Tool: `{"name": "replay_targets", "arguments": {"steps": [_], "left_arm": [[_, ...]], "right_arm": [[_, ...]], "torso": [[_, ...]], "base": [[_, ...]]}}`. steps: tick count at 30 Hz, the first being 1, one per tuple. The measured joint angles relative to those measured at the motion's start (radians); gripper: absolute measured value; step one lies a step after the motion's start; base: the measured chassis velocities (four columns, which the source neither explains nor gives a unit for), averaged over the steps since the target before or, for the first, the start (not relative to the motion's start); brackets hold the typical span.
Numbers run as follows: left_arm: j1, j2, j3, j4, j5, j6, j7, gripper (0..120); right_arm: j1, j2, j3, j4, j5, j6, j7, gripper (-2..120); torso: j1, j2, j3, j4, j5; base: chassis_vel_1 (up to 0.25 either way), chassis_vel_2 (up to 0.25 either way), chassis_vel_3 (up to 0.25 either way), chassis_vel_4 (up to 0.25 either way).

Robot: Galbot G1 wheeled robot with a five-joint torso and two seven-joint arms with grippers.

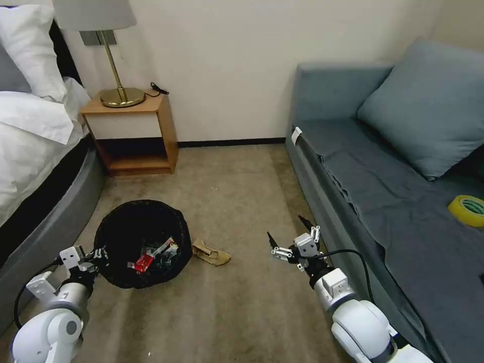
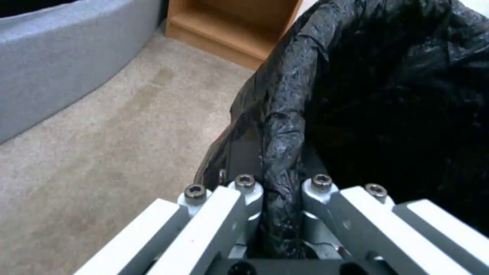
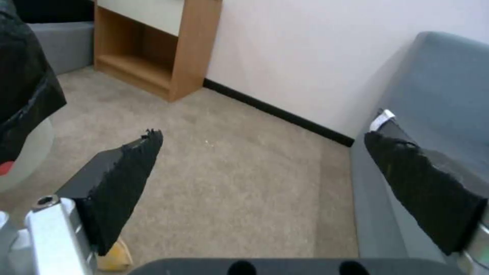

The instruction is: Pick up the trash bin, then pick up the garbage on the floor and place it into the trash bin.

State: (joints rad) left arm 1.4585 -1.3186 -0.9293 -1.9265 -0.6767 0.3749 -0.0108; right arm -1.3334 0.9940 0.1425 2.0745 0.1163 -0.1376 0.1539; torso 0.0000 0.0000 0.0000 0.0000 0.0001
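The trash bin, lined with a black bag, is in front of me on the left, over the carpet. My left gripper is shut on its near-left rim; the left wrist view shows the fingers pinching the crinkly bag edge of the bin. A red-and-white packet and other wrappers lie inside. Crumpled tan paper lies on the carpet just right of the bin. My right gripper hovers open, right of the paper and close to the sofa. The right wrist view shows its gripper holding nothing, the paper below it.
A grey bed runs along the left and a blue-grey sofa along the right. A yellow tape roll lies on the sofa. A wooden nightstand with a brass lamp stands against the far wall. Bare carpet lies between.
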Motion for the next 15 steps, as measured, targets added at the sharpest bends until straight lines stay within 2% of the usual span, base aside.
{"name": "replay_targets", "arguments": {"steps": [15], "left_arm": [[-0.001, 0.002, -0.014, 0.013, -0.007, -0.003, 0.005, 4]], "right_arm": [[0.05, 0.001, -0.063, -0.026, 0.008, -0.009, 0.002, 100]], "torso": [[0.0, 0.0, 0.0, 0.0, 0.0]], "base": [[-0.089, 0.089, 0.083, -0.084]]}}
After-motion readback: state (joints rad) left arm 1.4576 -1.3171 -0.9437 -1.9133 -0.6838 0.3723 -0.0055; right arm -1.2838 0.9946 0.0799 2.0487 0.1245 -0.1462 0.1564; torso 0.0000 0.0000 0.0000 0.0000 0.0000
